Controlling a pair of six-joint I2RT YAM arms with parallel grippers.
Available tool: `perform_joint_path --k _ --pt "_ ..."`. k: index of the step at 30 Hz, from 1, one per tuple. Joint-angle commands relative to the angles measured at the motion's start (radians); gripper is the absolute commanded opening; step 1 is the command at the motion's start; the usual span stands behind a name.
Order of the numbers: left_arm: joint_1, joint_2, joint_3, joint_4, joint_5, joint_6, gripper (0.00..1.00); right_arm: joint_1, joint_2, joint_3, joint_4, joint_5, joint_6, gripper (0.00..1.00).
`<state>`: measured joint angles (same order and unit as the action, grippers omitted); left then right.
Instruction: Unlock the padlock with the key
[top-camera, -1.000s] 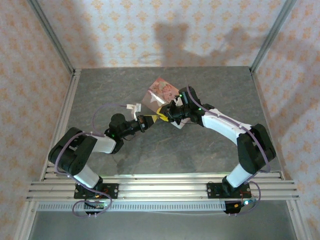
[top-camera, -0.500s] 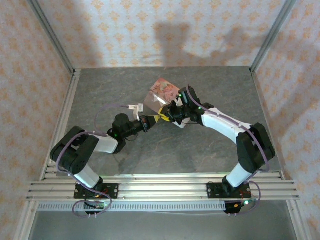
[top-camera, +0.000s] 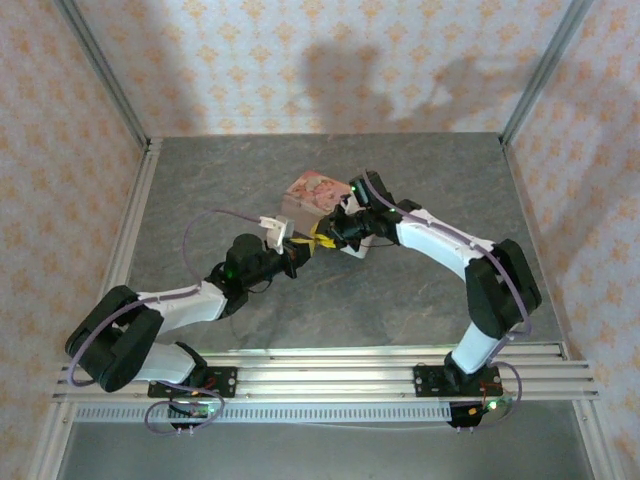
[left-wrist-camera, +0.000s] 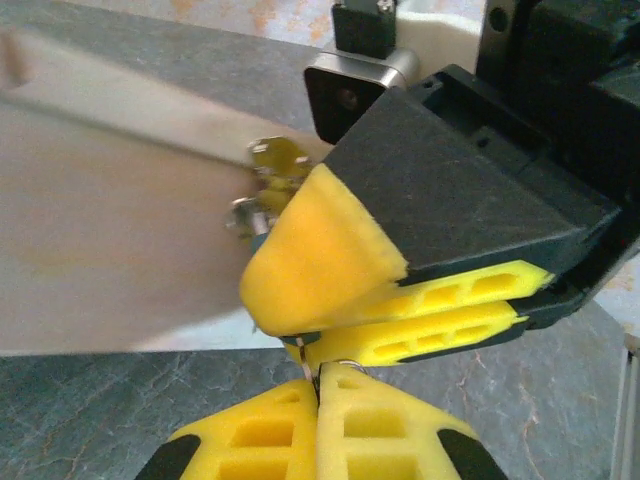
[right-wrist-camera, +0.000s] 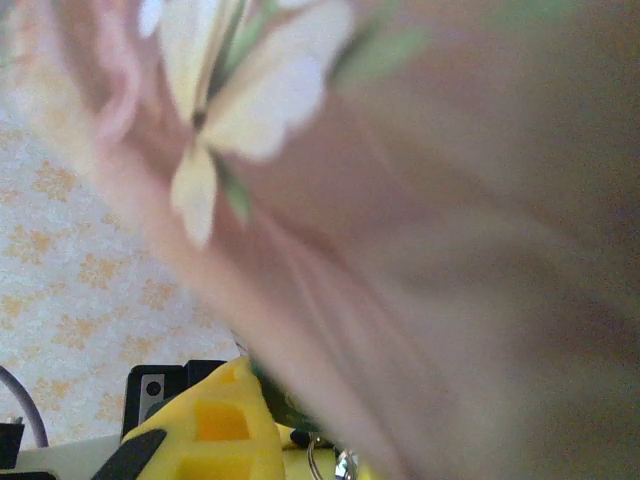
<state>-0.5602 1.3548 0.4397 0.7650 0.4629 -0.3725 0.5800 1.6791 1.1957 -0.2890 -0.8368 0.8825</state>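
Yellow tips meet in the top view: the left gripper (top-camera: 303, 250) sits just near-left of the right gripper (top-camera: 326, 234), the pink tin (top-camera: 312, 190) just beyond. Left wrist: left fingers (left-wrist-camera: 250, 440) press together on the key (left-wrist-camera: 308, 366), its shaft pointing away toward the padlock (left-wrist-camera: 287, 340), pinched between the right fingers (left-wrist-camera: 320, 260). Right wrist: blurred tin, close.

Left gripper (top-camera: 301, 251), right gripper (top-camera: 330, 233): yellow tips meet just below pink tin (top-camera: 311, 190), mid-table (top-camera: 200, 190)
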Motion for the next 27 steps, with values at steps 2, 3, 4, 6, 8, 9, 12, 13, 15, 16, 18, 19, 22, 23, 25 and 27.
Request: perform_joint_path --k 2,3,4,6,8,9,12,13,15,16,18,19,22,23,25,27 --pt "0.044 0.088 0.013 0.497 0.156 -0.22 0.0 0.065 0.05 0.011 -0.028 -0.071 -0.014 0.0" --pt "0.064 0.127 0.02 0.56 0.172 -0.292 0.0 0.07 0.051 0.01 -0.023 -0.071 -0.018 0.0" --pt "0.072 0.152 0.037 0.559 0.18 -0.333 0.0 0.073 0.051 0.01 -0.026 -0.068 -0.024 0.0" --pt "0.07 0.162 0.045 0.556 0.181 -0.347 0.0 0.075 0.051 -0.001 -0.027 -0.065 -0.029 0.0" --pt "0.074 0.146 0.037 0.501 0.151 -0.323 0.0 0.075 0.05 -0.012 -0.025 -0.055 -0.031 0.0" --pt "0.075 0.128 0.025 0.445 0.122 -0.293 0.0 0.075 0.05 -0.014 -0.024 -0.046 -0.031 0.0" --pt "0.08 0.099 -0.021 0.336 0.043 -0.235 0.0 0.075 0.054 -0.026 -0.006 -0.017 -0.027 0.0" --pt "0.082 0.106 -0.037 0.332 0.029 -0.229 0.0 0.075 0.057 -0.031 0.003 -0.008 -0.024 0.0" --pt "0.085 0.142 -0.061 0.343 0.015 -0.223 0.0 0.075 0.063 -0.039 0.016 0.014 -0.019 0.0" --pt "0.086 0.17 -0.077 0.369 0.005 -0.223 0.0 0.075 0.067 -0.043 0.02 0.026 -0.02 0.0" --pt "0.089 0.238 -0.102 0.44 -0.009 -0.234 0.0 0.076 0.07 -0.052 0.028 0.049 -0.026 0.0" --pt "0.092 0.278 -0.113 0.486 -0.016 -0.243 0.0 0.076 0.071 -0.056 0.028 0.06 -0.032 0.0" --pt "0.093 0.373 -0.115 0.549 -0.021 -0.244 0.0 0.078 0.071 -0.075 0.03 0.091 -0.043 0.0" --pt "0.092 0.391 -0.114 0.553 -0.024 -0.237 0.0 0.079 0.071 -0.08 0.031 0.097 -0.044 0.0" --pt "0.092 0.406 -0.117 0.556 -0.036 -0.214 0.0 0.082 0.066 -0.095 0.034 0.112 -0.048 0.0" --pt "0.096 0.407 -0.119 0.554 -0.045 -0.198 0.0 0.084 0.054 -0.109 0.035 0.133 -0.051 0.0"
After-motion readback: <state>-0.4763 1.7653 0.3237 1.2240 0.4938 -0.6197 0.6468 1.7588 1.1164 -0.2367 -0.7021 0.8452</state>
